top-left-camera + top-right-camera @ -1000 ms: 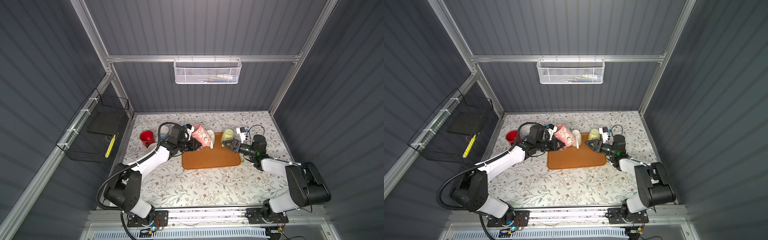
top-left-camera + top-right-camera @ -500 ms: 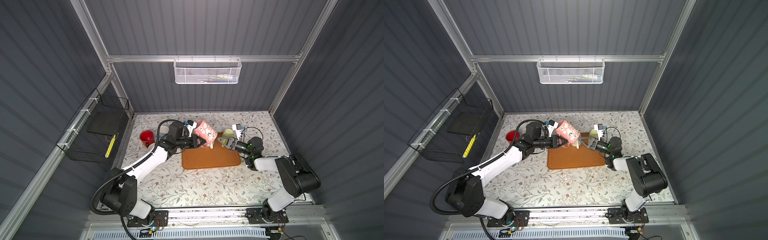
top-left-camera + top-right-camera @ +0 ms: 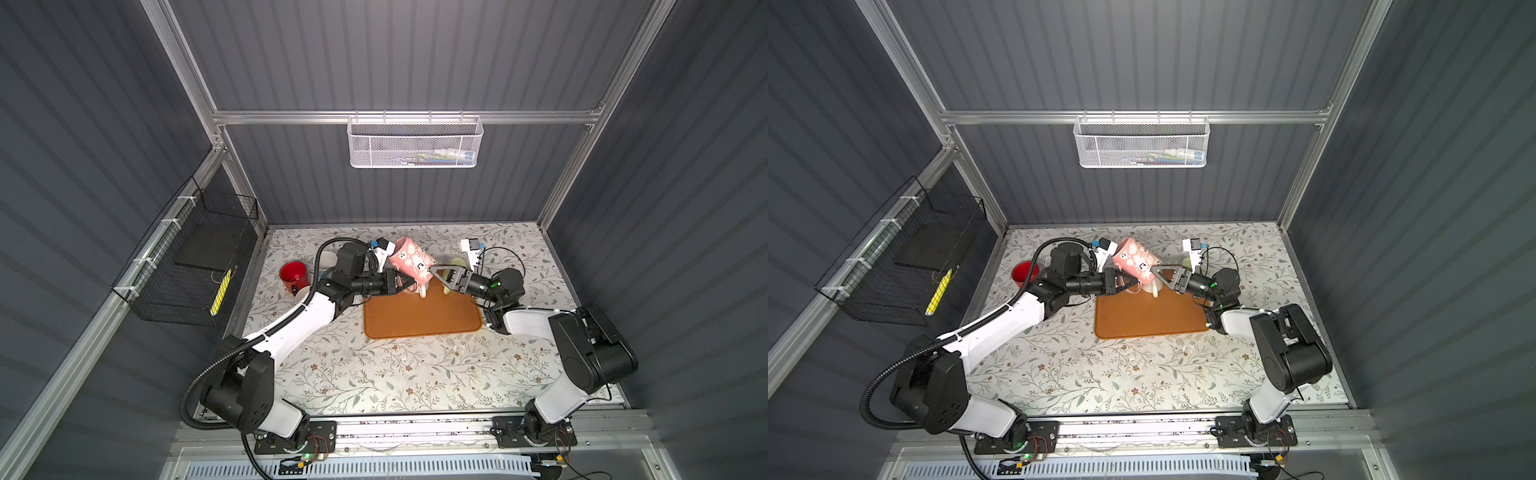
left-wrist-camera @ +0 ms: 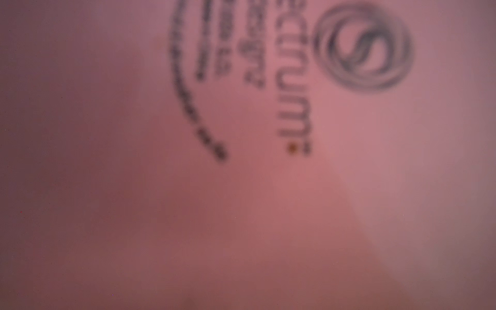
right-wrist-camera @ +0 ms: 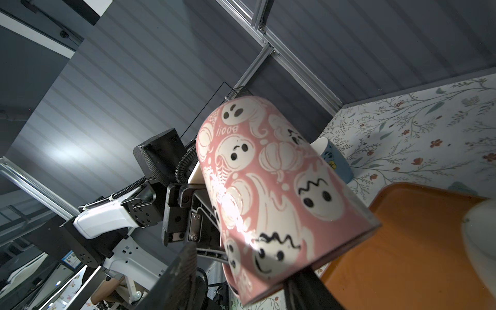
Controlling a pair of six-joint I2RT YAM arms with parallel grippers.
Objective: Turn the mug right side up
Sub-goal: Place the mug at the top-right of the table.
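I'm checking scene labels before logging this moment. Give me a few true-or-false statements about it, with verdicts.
1. The pink mug stands on the orange mat. False: the left gripper holds it tilted in the air above the mat.
2. A red mug sits on the table near the left arm. True.
3. The white wall basket is empty. False: some items lie in it.
4. The right gripper has its jaws right at the pink mug. True.
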